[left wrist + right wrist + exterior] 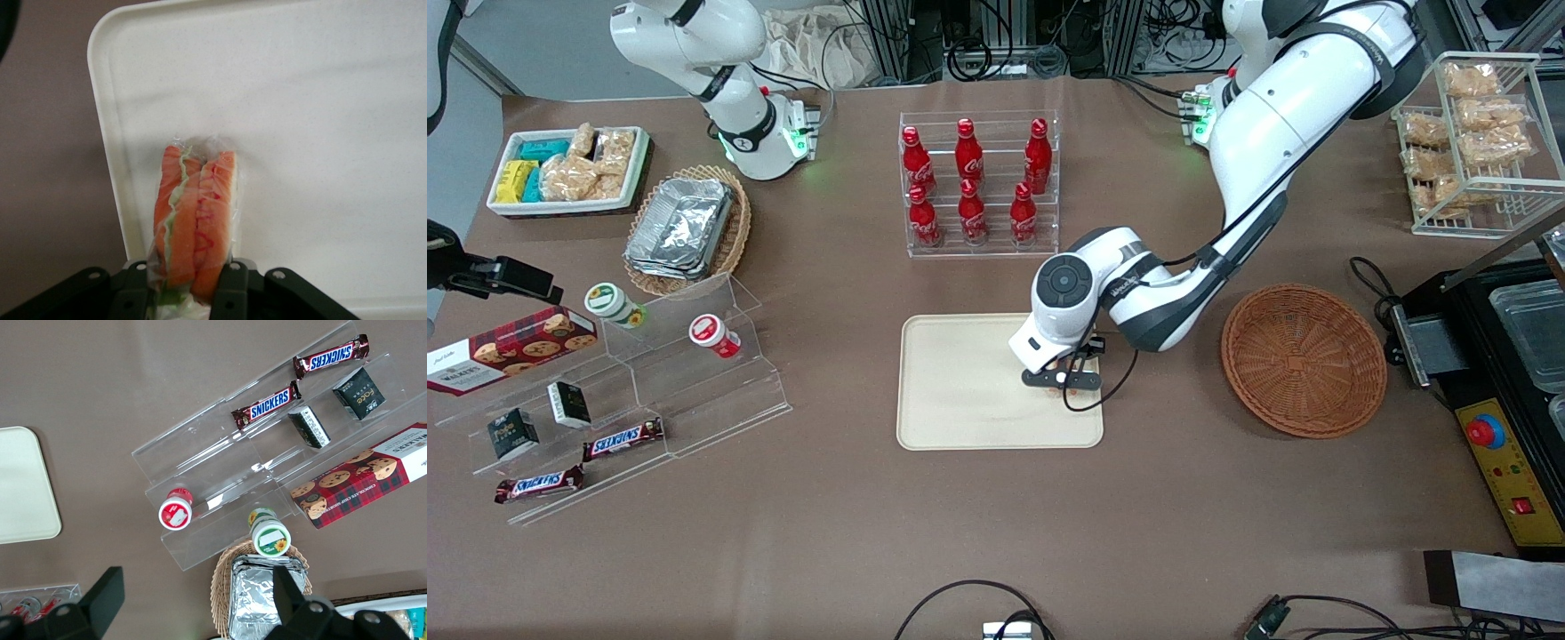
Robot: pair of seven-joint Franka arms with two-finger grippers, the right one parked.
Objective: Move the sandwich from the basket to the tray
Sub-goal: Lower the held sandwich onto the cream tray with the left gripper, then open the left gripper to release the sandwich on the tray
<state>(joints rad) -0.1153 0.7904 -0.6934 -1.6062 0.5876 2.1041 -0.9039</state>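
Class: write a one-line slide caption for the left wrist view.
Gripper shut on the wrapped sandwich over the tray.

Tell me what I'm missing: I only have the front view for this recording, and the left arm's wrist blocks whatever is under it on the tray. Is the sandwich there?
Observer: Yes. The left wrist view shows the sandwich, clear-wrapped with orange and green filling, between the jaws of the gripper.
Operator: Are the jaws closed on it?
Observer: They are shut on the sandwich, pressing both sides of the wrap.
Operator: Where over the tray is it?
Observer: Near the tray's rim, above its cream surface; whether it touches the surface cannot be told.
Operator: Anything left in the basket?
Observer: Your own view settles that: the round wicker basket shows only bare weave.
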